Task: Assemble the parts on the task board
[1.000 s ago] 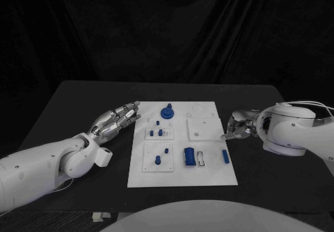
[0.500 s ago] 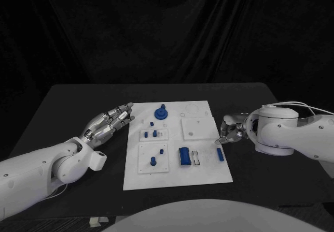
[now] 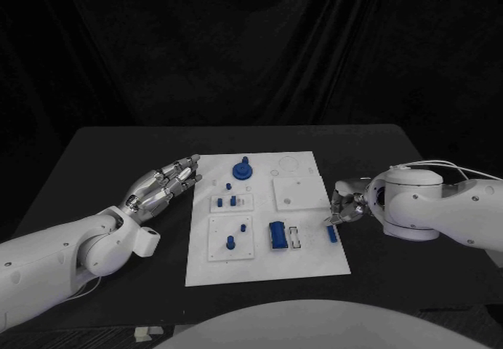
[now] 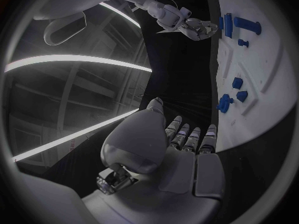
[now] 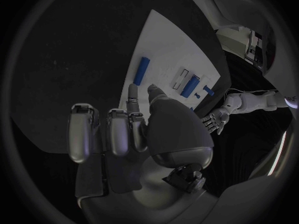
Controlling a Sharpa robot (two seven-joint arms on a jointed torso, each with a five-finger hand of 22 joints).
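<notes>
While the left robot hand (image 3: 163,187) hovers empty with fingers spread just beside the board (image 3: 267,262) on the bench (image 3: 105,153), the right robot hand (image 3: 346,206), fingers apart and holding nothing, reaches near the blue bar (image 3: 331,233) at the board's edge nearest it.

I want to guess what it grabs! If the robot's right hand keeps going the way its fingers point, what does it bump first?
Probably the slim blue bar near the task board's edge; the right hand's fingers aim at it, though depth is unclear.
</notes>
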